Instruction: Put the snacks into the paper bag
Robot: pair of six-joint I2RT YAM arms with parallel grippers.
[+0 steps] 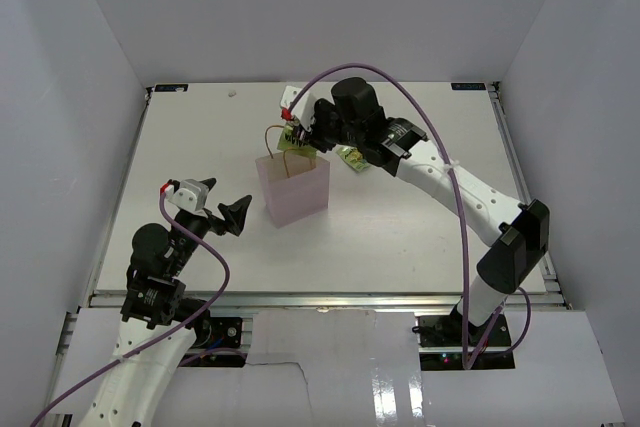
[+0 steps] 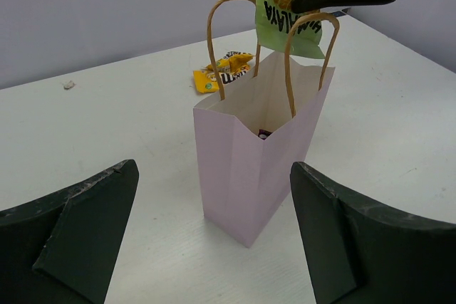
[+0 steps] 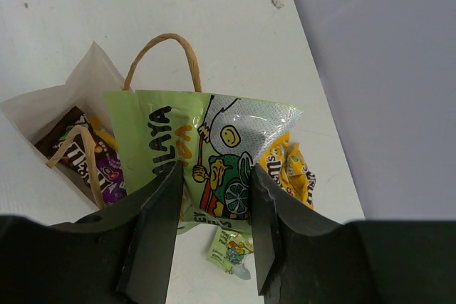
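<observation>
The pale pink paper bag (image 1: 292, 190) stands upright mid-table; it also shows in the left wrist view (image 2: 256, 154) and the right wrist view (image 3: 43, 133). My right gripper (image 3: 210, 229) is shut on a lime-green snack packet (image 3: 203, 154) and holds it over the bag's far rim, seen from the left wrist too (image 2: 288, 12) and from above (image 1: 298, 139). Dark purple and brown packets (image 3: 89, 161) lie inside the bag. Yellow packets (image 3: 288, 169) and a small green packet (image 3: 231, 248) lie on the table behind the bag. My left gripper (image 2: 214, 247) is open, near the bag's left side.
White walls enclose the table (image 1: 420, 227) on the left, back and right. Yellow packets (image 2: 224, 72) lie beyond the bag in the left wrist view. The right arm (image 1: 450, 182) reaches across the table's right half.
</observation>
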